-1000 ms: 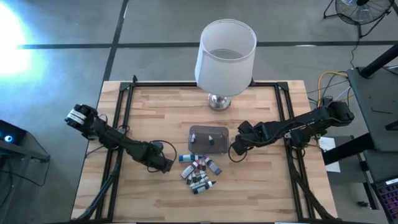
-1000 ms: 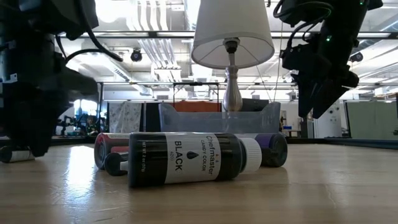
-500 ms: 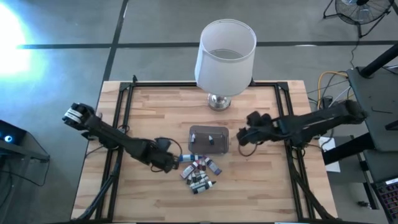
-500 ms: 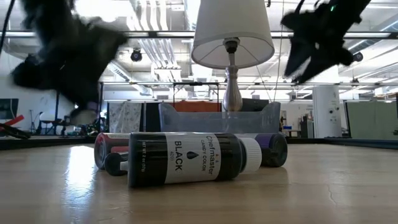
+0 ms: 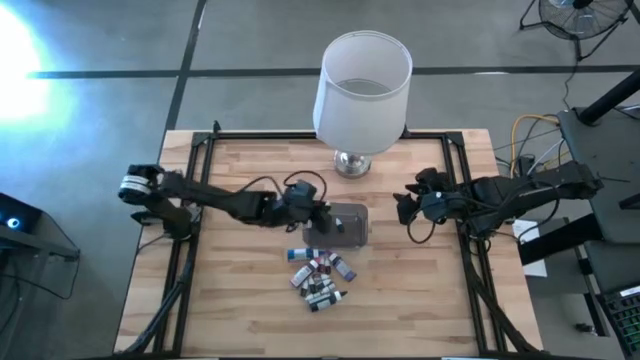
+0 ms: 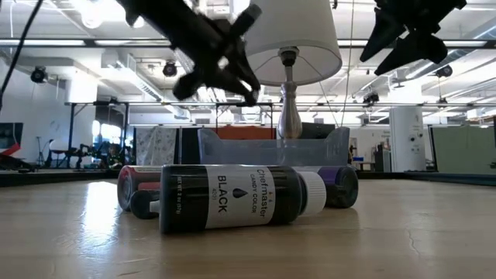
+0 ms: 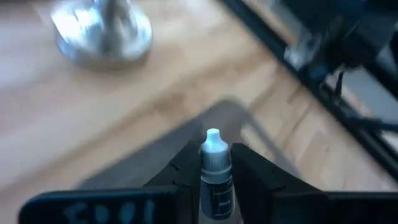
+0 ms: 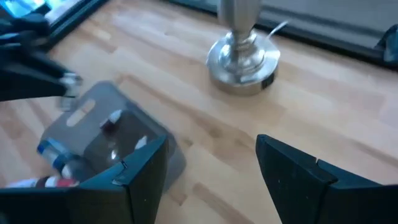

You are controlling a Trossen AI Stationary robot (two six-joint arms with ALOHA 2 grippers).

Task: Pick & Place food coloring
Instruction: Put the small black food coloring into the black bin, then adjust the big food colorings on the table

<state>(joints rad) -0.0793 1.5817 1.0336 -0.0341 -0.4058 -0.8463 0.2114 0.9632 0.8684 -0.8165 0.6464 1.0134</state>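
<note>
A pile of small food coloring bottles [image 5: 320, 275] lies on its sides on the wooden table, the black one [image 6: 232, 200] nearest the low view. Just beyond it stands a grey translucent tub [image 5: 340, 224] with a few bottles inside [image 8: 109, 134]. My left gripper [image 5: 318, 212] hovers at the tub's left edge, shut on one small bottle [image 7: 213, 146] with a pale cap. My right gripper [image 5: 405, 205] hangs open and empty above the table, right of the tub. My left gripper pinches the bottle's dark body [image 7: 216, 186] between its two fingers, one on each side. The bottle lies along the fingers, and its pale cap [image 7: 212, 138] sticks out past their tips. It is lifted clear of the table, over the tub's edge.
A tall lamp with a white shade [image 5: 362, 85] and a chrome foot [image 5: 350, 163] stands at the far middle of the table. Black rails [image 5: 200, 170] run along the left and right sides. Bare wood lies near the front edge.
My left gripper has risen from the table left of the pile and swung toward the far right, up to the tub, tipping toward level, and it now holds a bottle clear of the table. My right gripper has risen and drawn back toward the right edge.
</note>
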